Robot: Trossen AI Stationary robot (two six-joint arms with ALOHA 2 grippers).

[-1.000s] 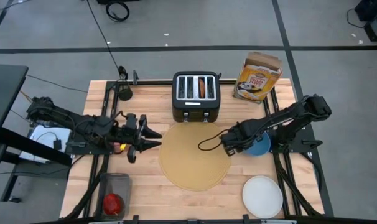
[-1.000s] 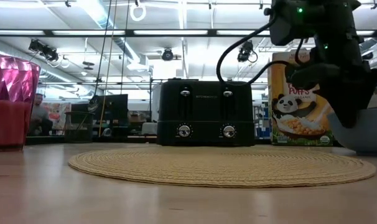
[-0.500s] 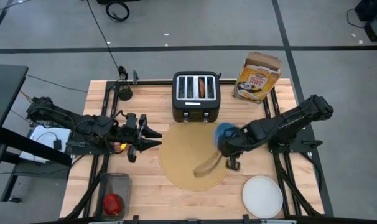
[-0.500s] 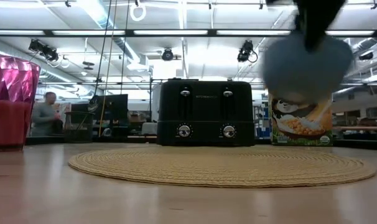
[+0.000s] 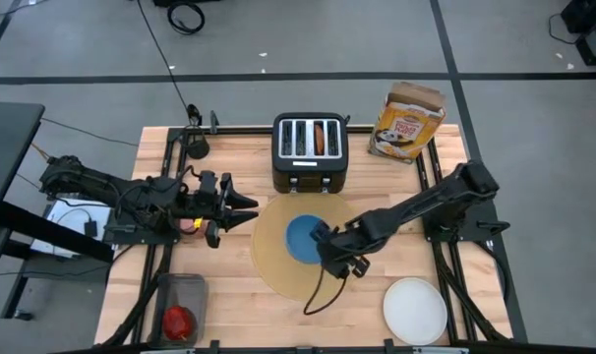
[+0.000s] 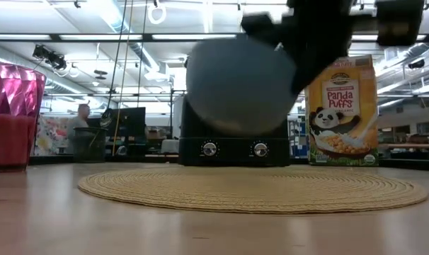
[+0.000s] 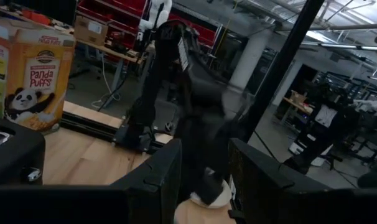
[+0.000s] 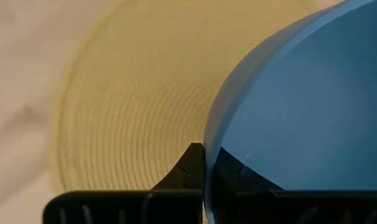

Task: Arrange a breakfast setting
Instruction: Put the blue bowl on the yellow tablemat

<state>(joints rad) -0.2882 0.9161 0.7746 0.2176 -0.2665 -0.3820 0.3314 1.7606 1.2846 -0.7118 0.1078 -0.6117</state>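
Wooden tabletop [image 5: 229, 295]: I see my right gripper [image 5: 326, 242] clamped on the small blue bowl's [image 5: 303, 239] rim, bowl empty, held above the tan placemat [image 5: 273, 270] centre. Toaster [image 5: 310, 152] at 12 has something in one slot. Left gripper [image 5: 247, 208] at 9, fingers apart, empty. White plate [image 5: 415, 310] at 5, bare.

Count: one round tan woven placemat [image 5: 278, 270], one blue bowl [image 5: 302, 239], one white round plate [image 5: 415, 311], one black four-slot toaster [image 5: 310, 152], one cereal box [image 5: 406, 122], one pink cup [image 6: 13, 113].
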